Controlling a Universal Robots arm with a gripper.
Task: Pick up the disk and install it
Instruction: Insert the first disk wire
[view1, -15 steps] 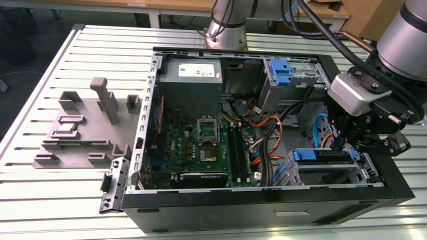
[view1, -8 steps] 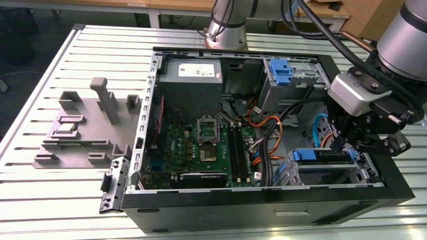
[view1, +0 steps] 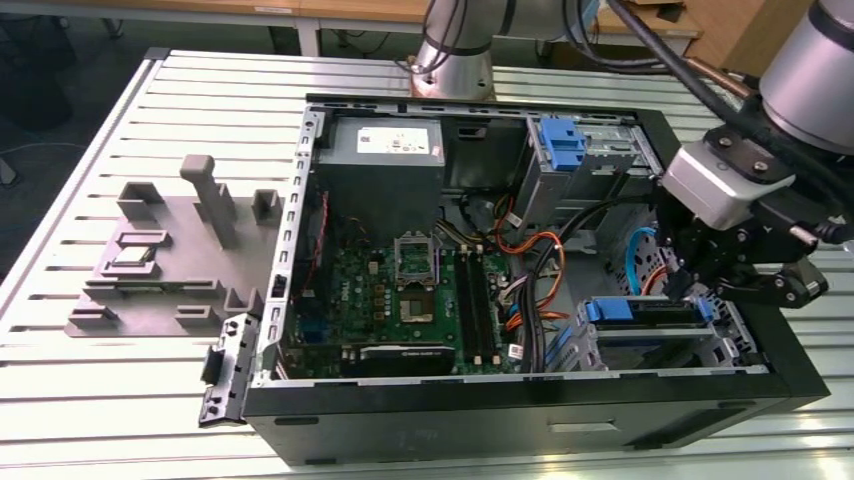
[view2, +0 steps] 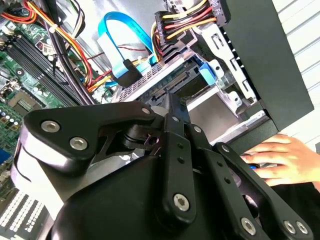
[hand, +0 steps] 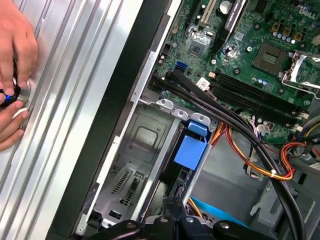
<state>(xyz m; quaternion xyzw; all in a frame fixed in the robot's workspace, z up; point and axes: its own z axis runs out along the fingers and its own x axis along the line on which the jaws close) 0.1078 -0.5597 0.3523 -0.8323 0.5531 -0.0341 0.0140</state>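
The disk (view1: 649, 312), a dark drive in a blue plastic carrier, lies in the metal drive bay at the case's near corner on the exterior view's right. Its blue tab (hand: 191, 146) shows in the first wrist view. Its connector edge (view2: 166, 89) shows in the second wrist view, with a blue flat cable beside it. My gripper (view1: 683, 290) hangs just over the disk's end. The black fingers (view2: 172, 125) come together at a narrow tip against the disk's edge, shut, with nothing seen between them. My gripper (hand: 167, 207) also shows in the first wrist view.
The open black case (view1: 534, 385) holds the motherboard (view1: 400, 290), a grey power supply (view1: 384, 150), a fixed blue bracket (view1: 561, 140) and loose orange and yellow cables (view1: 534, 270). A grey fixture (view1: 174, 250) sits on the slatted table. A person's hand (view2: 280, 160) rests outside the case wall.
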